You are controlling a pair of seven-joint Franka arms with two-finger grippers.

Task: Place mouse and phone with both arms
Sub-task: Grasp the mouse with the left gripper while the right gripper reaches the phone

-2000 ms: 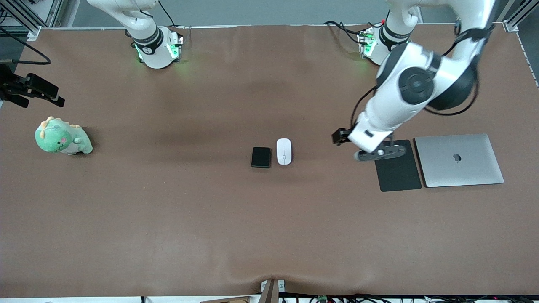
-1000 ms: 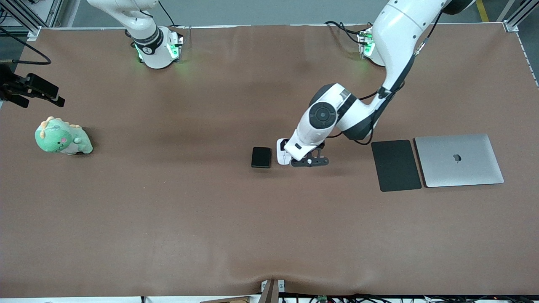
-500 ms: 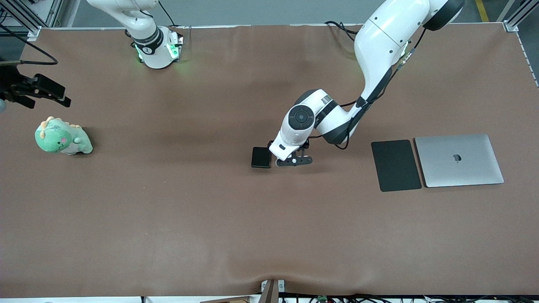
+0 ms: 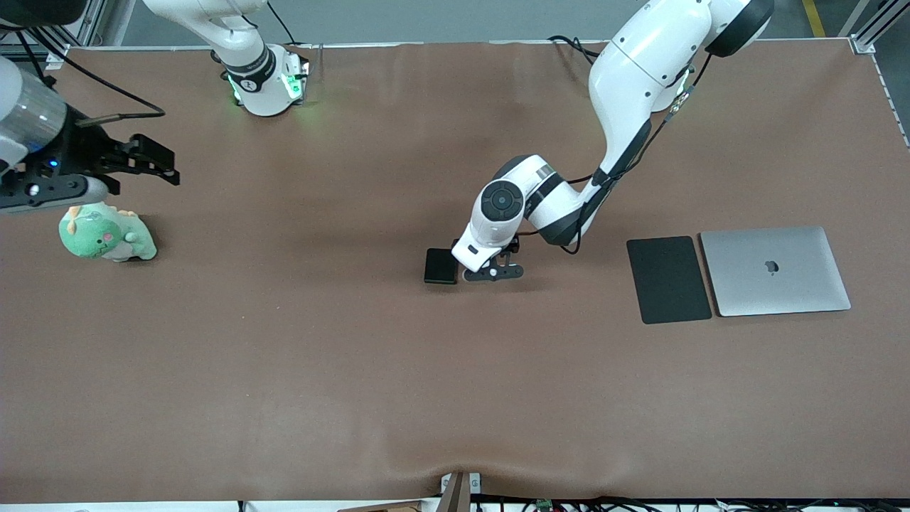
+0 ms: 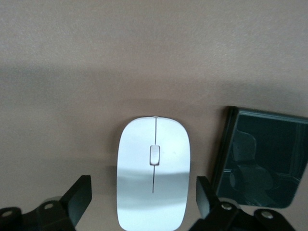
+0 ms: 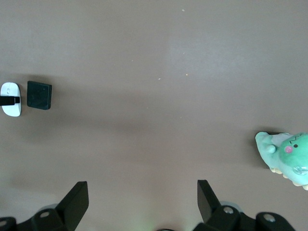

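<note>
**Left claw now down over the mouse**

Since two seconds ago my left gripper [image 4: 490, 272] has swung from above the mouse pad [image 4: 668, 279] to the table's middle, while my right gripper [image 4: 142, 162] has crept inward above the green plush dinosaur [image 4: 105, 236].

My left fingers [image 5: 77, 198] stand spread, one on each side of the white mouse [image 5: 153, 172], not touching it. The black phone [image 5: 262, 159] lies just beside the mouse, toward the right arm's end, close to one finger. A closed silver laptop [image 4: 775, 270] sits beside the pad. My right fingers [image 6: 77, 199] are spread too, holding nothing.
</note>
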